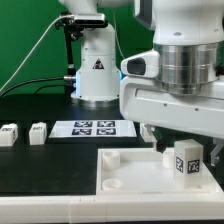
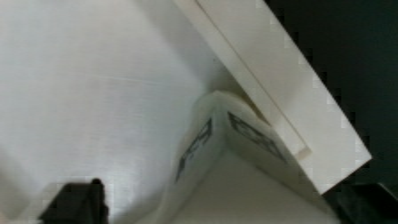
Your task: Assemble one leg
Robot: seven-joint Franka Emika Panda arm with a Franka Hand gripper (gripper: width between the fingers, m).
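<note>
Leg (image 1: 187, 161) stands upright on the white panel (image 1: 120, 178), near the panel's corner on the exterior view's right, marker tags on two visible faces. Gripper (image 1: 163, 141) hangs directly over that corner, centred over the leg; dark fingers (image 1: 151, 134) only partly visible under the wrist housing. The fingers are spread; can't tell whether they touch the leg.

Relative to the panel: marker board (image 1: 94, 128) lies flat on the black table (image 1: 40, 160) just behind it; two more small white blocks (image 1: 10, 134) (image 1: 38, 131) sit beyond the board on the exterior view's left, apart from each other. Raised corner socket (image 1: 109, 158) on the panel's near-left area.

Wrist view: the leg (image 2: 231, 160) fills the frame's lower middle close up, tag edge visible, against the panel's raised rim (image 2: 267, 70). Two dark fingertips (image 2: 71, 203) at frame edge, one on each side of the leg.
</note>
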